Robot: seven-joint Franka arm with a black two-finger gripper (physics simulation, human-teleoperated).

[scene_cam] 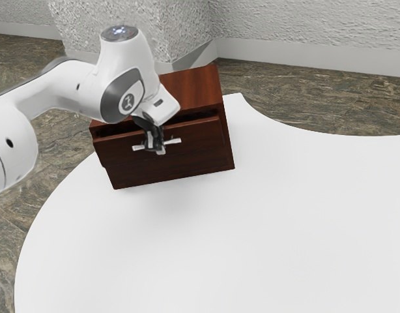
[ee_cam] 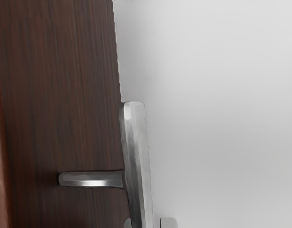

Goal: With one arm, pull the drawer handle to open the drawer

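Dark red-brown wooden cabinet (scene_cam: 200, 85) sits on the white table (scene_cam: 265, 228), toward 11 o'clock from the table's middle in the exterior view, close to the table's far edge. Its one drawer (scene_cam: 193, 147) faces the near side of the table. The drawer front stands a little forward of the cabinet body, with a dark gap along its upper edge, so it is slightly open, not far.

Silver bar handle (scene_cam: 174, 140) runs across the drawer front, roughly on the 9-to-3 line with a slight tilt, a little off centre toward 9 o'clock.

White arm (scene_cam: 63, 91) comes in from about 9 o'clock and bends down over the cabinet's front edge. Black pincer (scene_cam: 157, 145) hangs from the wrist straight onto the handle's middle, the fingers straddling the bar from both sides. Pincer is clamped on the handle, and both bar ends stick out past it.

Wrist view: same handle (ee_cam: 135, 156) seen close up, a brushed metal bar held off the wood-grain drawer front (ee_cam: 55, 95) by a short post (ee_cam: 89, 179). The bar lies right under the hand, with white table (ee_cam: 222, 95) beyond it.

Mottled brown floor (scene_cam: 330, 98) lies around the table, with a pale textured wall (scene_cam: 304, 23) behind.
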